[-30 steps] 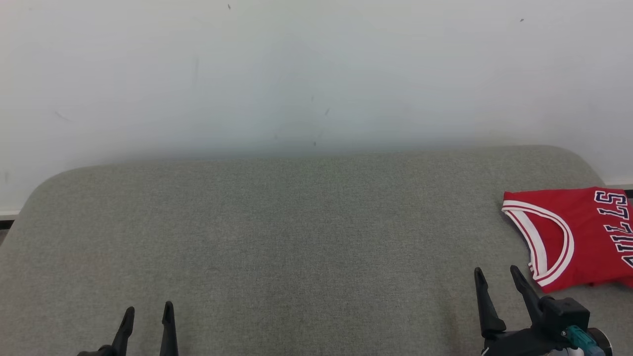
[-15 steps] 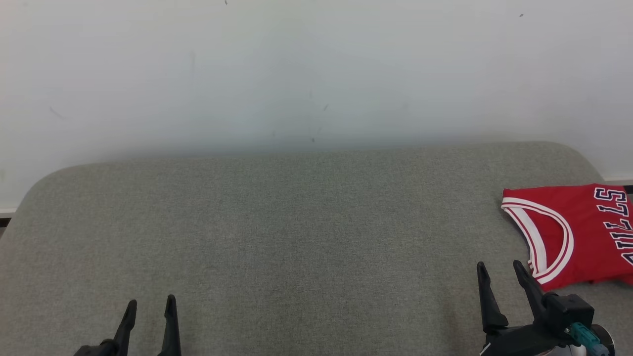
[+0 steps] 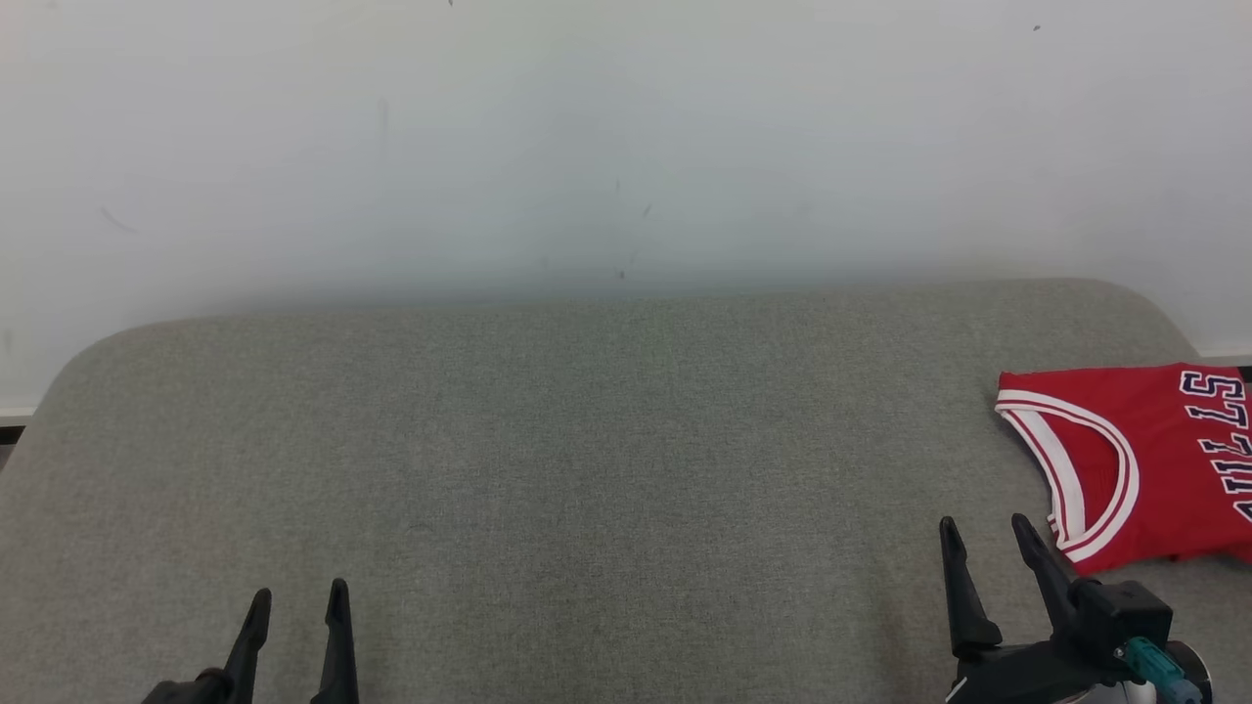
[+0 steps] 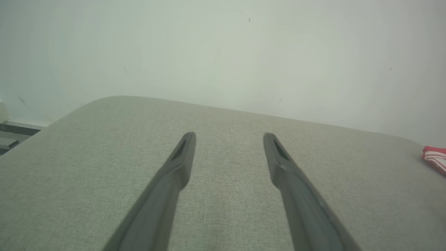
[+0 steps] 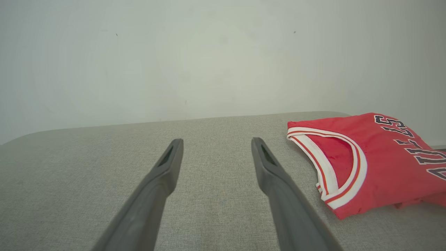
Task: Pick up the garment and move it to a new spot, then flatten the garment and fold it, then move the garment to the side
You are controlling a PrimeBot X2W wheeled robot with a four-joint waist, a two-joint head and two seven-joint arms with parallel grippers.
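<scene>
A folded red jersey (image 3: 1164, 460) with white trim and dark lettering lies at the right end of the grey fabric surface (image 3: 587, 469), partly cut off by the head view's edge. In the right wrist view the jersey (image 5: 379, 157) sits to the right of my fingers. My right gripper (image 3: 983, 533) stands open just left of the jersey, apart from it, nothing between its fingers. At the lower left my left gripper (image 3: 298, 601) is open over bare fabric. The left wrist view catches a sliver of the jersey (image 4: 435, 158) at its far right.
A pale wall (image 3: 626, 147) rises right behind the grey surface. The surface has rounded far corners, and a dark strip of floor edge (image 4: 14, 134) shows past its left end in the left wrist view.
The head view has shifted slightly. Only my left gripper has moved a little; the jersey lies as before.
</scene>
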